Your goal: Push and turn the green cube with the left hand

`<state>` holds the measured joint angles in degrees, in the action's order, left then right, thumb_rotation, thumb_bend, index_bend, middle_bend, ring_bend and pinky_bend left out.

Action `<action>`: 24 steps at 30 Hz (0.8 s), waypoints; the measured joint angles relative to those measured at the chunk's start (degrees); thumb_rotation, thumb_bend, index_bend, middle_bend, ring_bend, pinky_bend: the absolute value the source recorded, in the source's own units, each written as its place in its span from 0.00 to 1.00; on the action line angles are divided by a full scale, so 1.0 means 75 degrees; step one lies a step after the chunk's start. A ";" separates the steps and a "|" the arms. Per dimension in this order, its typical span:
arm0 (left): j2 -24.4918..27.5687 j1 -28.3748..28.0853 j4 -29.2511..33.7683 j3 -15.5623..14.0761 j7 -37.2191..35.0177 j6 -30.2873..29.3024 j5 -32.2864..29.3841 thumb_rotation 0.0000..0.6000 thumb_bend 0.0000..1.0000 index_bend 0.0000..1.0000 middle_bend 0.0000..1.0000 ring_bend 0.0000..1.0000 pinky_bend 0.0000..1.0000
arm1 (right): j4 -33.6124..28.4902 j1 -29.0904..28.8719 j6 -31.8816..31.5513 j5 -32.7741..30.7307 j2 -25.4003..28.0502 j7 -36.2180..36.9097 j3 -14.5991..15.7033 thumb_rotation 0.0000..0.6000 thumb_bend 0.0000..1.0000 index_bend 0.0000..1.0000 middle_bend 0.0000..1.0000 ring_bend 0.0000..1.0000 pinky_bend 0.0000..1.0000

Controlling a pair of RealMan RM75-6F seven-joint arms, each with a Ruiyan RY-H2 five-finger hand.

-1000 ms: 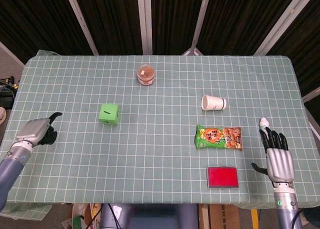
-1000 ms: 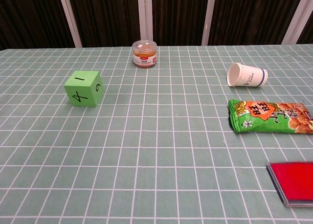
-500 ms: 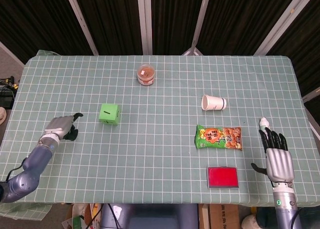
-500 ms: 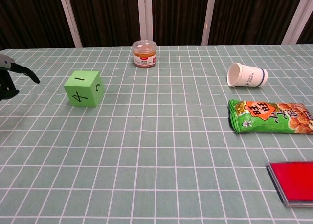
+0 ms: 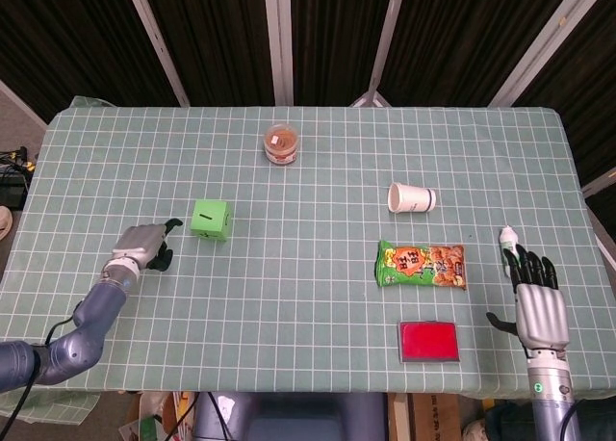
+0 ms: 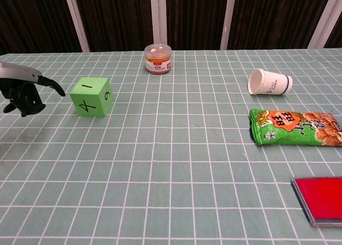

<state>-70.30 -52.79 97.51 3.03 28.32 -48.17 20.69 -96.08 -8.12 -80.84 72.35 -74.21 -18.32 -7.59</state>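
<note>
The green cube point(image 5: 211, 219) point(image 6: 92, 97) stands on the checked table, left of centre, with black numbers on its faces. My left hand point(image 5: 143, 245) point(image 6: 24, 90) is just left of it, close but apart from it. One finger points at the cube while the others are curled in, and the hand holds nothing. My right hand point(image 5: 536, 300) is held flat above the table's near right edge, fingers spread, far from the cube; the chest view does not show it.
A small jar point(image 5: 281, 143) point(image 6: 158, 59) stands at the back. A paper cup point(image 5: 411, 198) point(image 6: 269, 82) lies on its side to the right. A green snack bag point(image 5: 422, 265) point(image 6: 295, 127) and a red flat box point(image 5: 428, 341) point(image 6: 321, 199) lie nearer the right hand.
My left hand has moved right across the table, from near the left edge to just beside the cube. The cube and the right hand have not moved.
</note>
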 measured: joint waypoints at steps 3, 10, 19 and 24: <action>-0.0053 -0.0061 0.0004 -0.0059 0.0044 0.0029 -0.0018 1.00 0.74 0.15 0.76 0.58 0.69 | -0.0020 0.0004 -0.0006 -0.0026 0.0015 0.0002 -0.0008 1.00 0.04 0.08 0.00 0.00 0.00; -0.0177 -0.0127 0.0049 -0.0104 0.0070 -0.0107 0.0097 1.00 0.74 0.16 0.76 0.58 0.69 | -0.0045 0.0013 -0.0012 -0.0076 0.0050 0.0032 -0.0023 1.00 0.04 0.08 0.00 0.00 0.00; -0.0380 -0.0155 0.0064 -0.0055 0.0061 -0.0375 0.0263 1.00 0.74 0.17 0.75 0.58 0.69 | -0.0086 0.0020 0.0001 -0.0154 0.0094 0.0049 -0.0036 1.00 0.04 0.08 0.00 0.00 0.00; -0.0551 -0.0258 0.0123 -0.0087 0.0216 -0.0380 0.0327 1.00 0.74 0.17 0.75 0.58 0.69 | -0.0120 0.0031 -0.0003 -0.0231 0.0133 0.0073 -0.0063 1.00 0.04 0.08 0.00 0.00 0.00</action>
<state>-74.43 -54.72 98.43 2.38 29.94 -51.02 23.14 -96.97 -7.89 -80.86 70.62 -73.21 -17.77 -8.07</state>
